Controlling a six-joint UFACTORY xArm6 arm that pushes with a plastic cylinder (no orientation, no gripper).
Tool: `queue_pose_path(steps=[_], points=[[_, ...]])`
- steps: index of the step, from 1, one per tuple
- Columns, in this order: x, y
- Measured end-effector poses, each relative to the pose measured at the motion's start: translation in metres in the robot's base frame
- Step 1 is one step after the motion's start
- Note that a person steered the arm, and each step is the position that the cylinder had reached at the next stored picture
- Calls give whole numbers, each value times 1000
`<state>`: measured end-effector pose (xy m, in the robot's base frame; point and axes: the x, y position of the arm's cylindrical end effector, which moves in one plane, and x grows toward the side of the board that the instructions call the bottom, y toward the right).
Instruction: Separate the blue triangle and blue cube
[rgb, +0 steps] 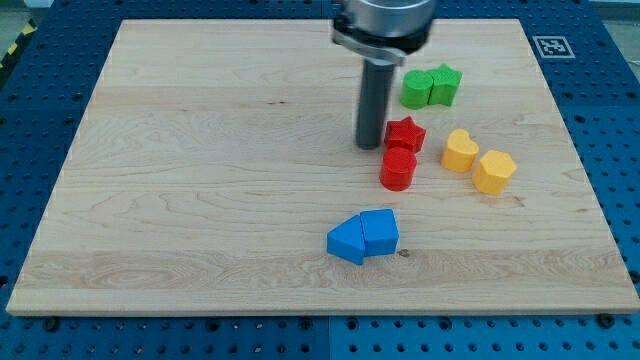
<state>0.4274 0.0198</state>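
Observation:
The blue triangle (346, 241) and the blue cube (380, 231) lie touching each other on the wooden board (200, 170), low and right of centre; the triangle is on the left. My tip (370, 146) is above them in the view, just left of the red star (405, 133), well apart from both blue blocks.
A red cylinder (397, 169) sits just below the red star. Two green blocks (418, 89) (445, 85) stand together at the upper right. A yellow heart-like block (460, 151) and a yellow hexagonal block (493, 171) lie at the right.

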Motion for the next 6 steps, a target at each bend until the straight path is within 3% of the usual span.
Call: queue_pose_path(steps=[1, 2, 3, 4, 5, 6], points=[[39, -70], [136, -23], [157, 62], [114, 71], [116, 19], [165, -9]])
